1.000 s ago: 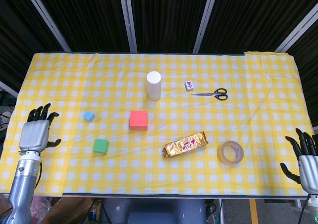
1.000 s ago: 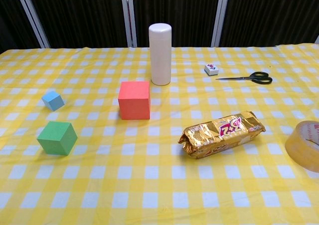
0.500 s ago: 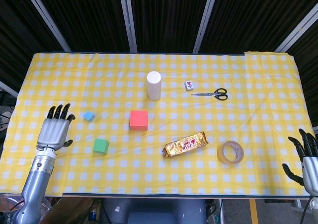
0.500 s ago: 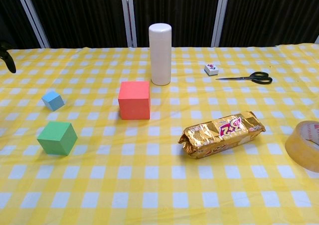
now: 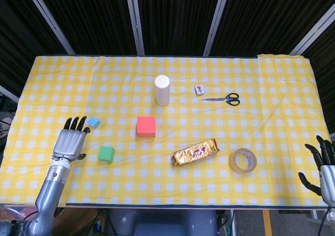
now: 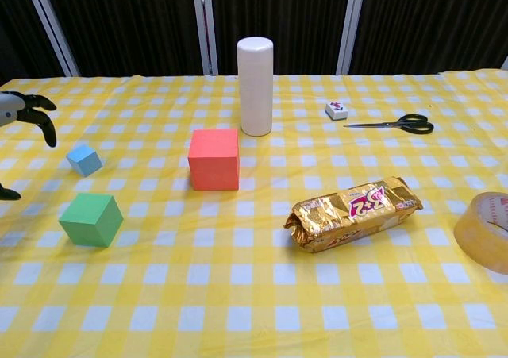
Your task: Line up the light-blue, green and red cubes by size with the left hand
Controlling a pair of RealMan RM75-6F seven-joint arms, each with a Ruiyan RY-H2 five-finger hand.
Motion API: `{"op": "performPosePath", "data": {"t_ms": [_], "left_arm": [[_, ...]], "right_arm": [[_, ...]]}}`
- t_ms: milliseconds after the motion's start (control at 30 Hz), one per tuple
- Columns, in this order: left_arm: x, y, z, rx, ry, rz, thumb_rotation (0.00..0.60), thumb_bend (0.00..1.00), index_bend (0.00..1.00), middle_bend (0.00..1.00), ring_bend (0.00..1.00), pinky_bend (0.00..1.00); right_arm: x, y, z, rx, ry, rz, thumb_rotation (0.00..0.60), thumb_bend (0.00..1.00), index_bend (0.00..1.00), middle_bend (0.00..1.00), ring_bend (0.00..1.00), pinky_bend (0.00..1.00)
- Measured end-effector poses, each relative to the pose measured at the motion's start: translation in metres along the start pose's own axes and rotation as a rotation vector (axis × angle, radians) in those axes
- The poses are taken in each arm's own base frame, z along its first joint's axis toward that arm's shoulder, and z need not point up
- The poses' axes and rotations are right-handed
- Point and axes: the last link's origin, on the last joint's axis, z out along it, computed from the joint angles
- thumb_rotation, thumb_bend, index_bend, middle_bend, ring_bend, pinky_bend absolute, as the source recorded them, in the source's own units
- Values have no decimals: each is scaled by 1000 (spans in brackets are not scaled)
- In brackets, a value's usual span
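Left hand [image 5: 70, 143] hovers palm-down over the near-left part of the desk [image 5: 272, 89], its grey metal back showing and its dark fingers [image 6: 37, 118] spread apart, holding nothing; the fingertips reach just beside the small light-blue cube [image 5: 93, 122] without clearly touching it. That cube is matte and sharp-edged, turned slightly on the cloth. Just beside the hand on its right sits the green cube [image 5: 106, 153], mid-sized, with the same dull, foam-like finish. Further toward the middle of the desk stands the red cube [image 5: 146, 126], the biggest of the three, square-on and flat-faced, well apart from the other two. A yellow-and-white checked cloth covers the whole desk, lying slightly rumpled along its edges. Behind the red cube rises a smooth white cylinder [image 5: 162, 90], upright with a rounded top. To its right lie a small white tile [image 5: 199, 90] with a printed face and a pair of black-handled scissors [image 5: 222, 98]. Nearer the front, a crinkled gold foil biscuit packet [image 5: 196, 152] lies at an angle, and a translucent roll of tape [image 5: 243, 160] lies flat beside it. At the far right edge the right hand [image 5: 325, 169] hangs with dark fingers apart and nothing in it.
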Motion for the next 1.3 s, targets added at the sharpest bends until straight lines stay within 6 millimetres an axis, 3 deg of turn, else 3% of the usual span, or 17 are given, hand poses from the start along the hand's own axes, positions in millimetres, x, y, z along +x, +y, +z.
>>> {"op": "performPosePath", "data": {"t_ms": [467, 700, 1300], "left_arm": [[-15, 28, 3, -64, -27, 21, 600, 167, 283, 0, 0, 0], [-26, 35, 3, -77, -44, 30, 600, 168, 305, 0, 0, 0], [-31, 47, 8, -81, -43, 61, 600, 170, 342, 0, 0, 0]], "right_arm": [[3, 1, -1, -2, 9, 8, 600, 317, 193, 0, 0, 0], [4, 2, -1, 1, 8, 10, 600, 317, 193, 0, 0, 0], [4, 3, -1, -2, 9, 12, 600, 317, 193, 0, 0, 0]]}}
